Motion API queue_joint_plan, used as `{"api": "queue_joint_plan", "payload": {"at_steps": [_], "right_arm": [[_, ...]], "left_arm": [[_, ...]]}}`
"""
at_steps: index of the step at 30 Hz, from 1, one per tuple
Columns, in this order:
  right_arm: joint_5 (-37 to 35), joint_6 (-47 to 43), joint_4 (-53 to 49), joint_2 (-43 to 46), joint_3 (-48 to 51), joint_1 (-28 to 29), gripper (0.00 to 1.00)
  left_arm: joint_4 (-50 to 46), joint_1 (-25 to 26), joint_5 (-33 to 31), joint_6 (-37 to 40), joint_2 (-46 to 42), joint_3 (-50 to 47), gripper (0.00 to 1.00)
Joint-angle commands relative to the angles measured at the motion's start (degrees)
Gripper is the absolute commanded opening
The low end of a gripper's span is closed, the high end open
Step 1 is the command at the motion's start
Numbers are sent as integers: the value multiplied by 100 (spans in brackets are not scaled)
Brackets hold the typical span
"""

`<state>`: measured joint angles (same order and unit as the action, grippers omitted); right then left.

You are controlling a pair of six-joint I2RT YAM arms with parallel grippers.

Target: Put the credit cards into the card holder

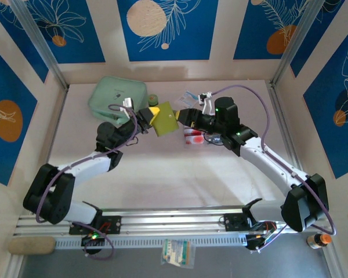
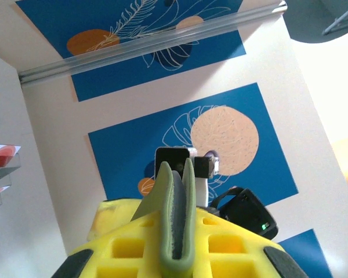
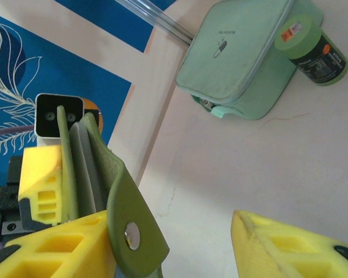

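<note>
**Holder pinched on the left, cards beneath the right arm**

The left tool [image 1: 145,117] is shut narrow on the card holder [image 1: 165,120]. It grips the holder's left side, so the olive wallet lies roughly flat with its free side pointing right. From the left wrist, the holder [image 2: 175,202] shows edge-on between the yellow pads.

The right tool [image 1: 187,116] sits just beside that free side, with its jaws apart and nothing clamped. One of its yellow fingers [image 3: 58,249] lies against the flap with the snap tab [image 3: 130,234]. The other finger stands well apart to the right. So the holder lies left of the right tool, its long edge running near to far.

The credit cards [image 1: 193,138] stand in a clear rack on the bench [image 1: 180,185], just on the near side of the right tool and under its wrist. The arm hides some of them, so how many there are is hard to tell. The right arm is plainly the nearer one. The coming move probably turns on whether it drops to the cards or first takes the flap.
</note>
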<state>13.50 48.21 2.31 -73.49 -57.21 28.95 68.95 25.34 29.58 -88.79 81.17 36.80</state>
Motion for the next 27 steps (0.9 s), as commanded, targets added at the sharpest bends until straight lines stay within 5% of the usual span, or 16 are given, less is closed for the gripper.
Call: {"api": "queue_joint_plan", "payload": {"at_steps": [1,27], "right_arm": [[297,258,340,-58,181,-38,51],[1377,1669,2291,-54,929,-440,47]], "left_arm": [[1173,-56,-274,-662,246,85,0],[1174,-47,-392,-815,201,414,0]]}}
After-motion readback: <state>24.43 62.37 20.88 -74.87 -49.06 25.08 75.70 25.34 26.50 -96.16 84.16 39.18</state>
